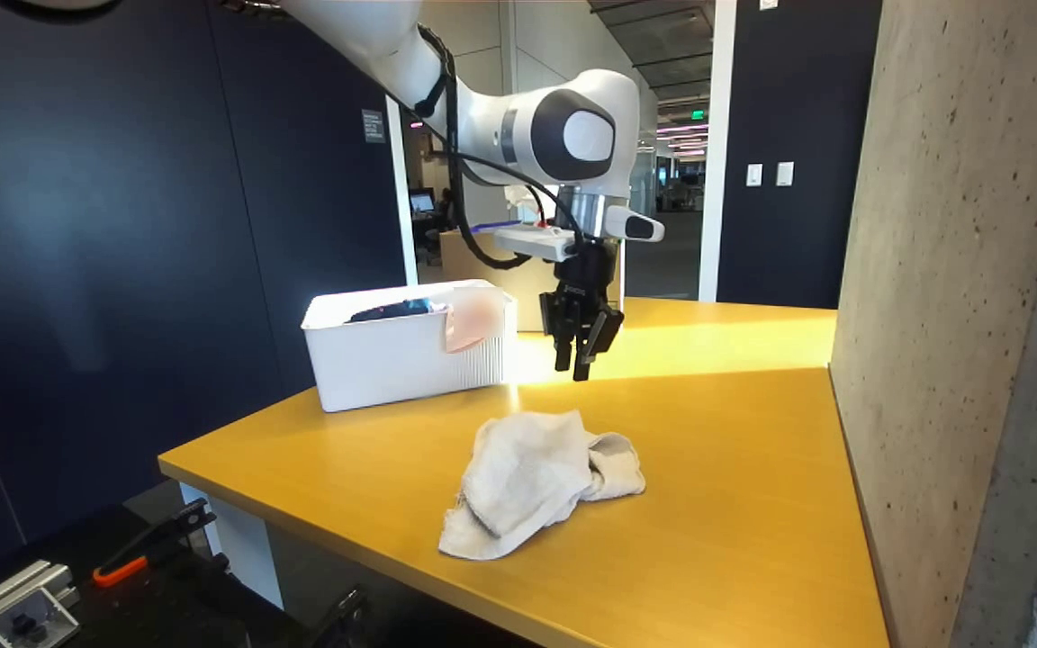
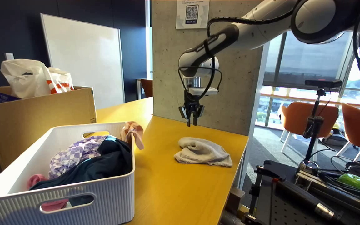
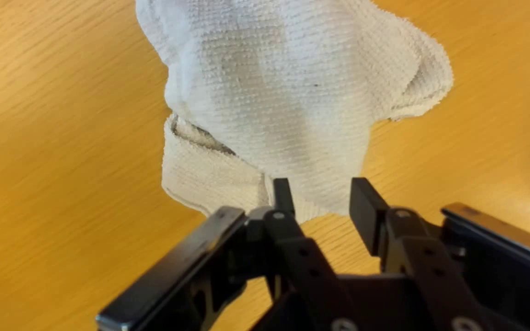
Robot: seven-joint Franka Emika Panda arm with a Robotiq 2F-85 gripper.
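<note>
Gripper [image 3: 321, 197] is held above the table [image 1: 734, 477], spread part-way, nothing gripped | white cloth [image 1: 527, 477] is seen bunched up on the table below | clothes [image 2: 102, 167] are held in the white bin [image 2: 114, 200]

My wrist view clips the towel [image 3: 269, 82] at the top and the pincer [image 3: 320, 195] at the bottom; can't see inside the towel's folds. In an exterior view the bin [image 1: 374, 369] hides most of the dark cloth [image 1: 391, 310]. The box [image 2: 36, 118] runs off left. The arm [image 2: 258, 34] gets cut off in both exterior views. The sign [image 1: 374, 126]: too small to read.
</note>
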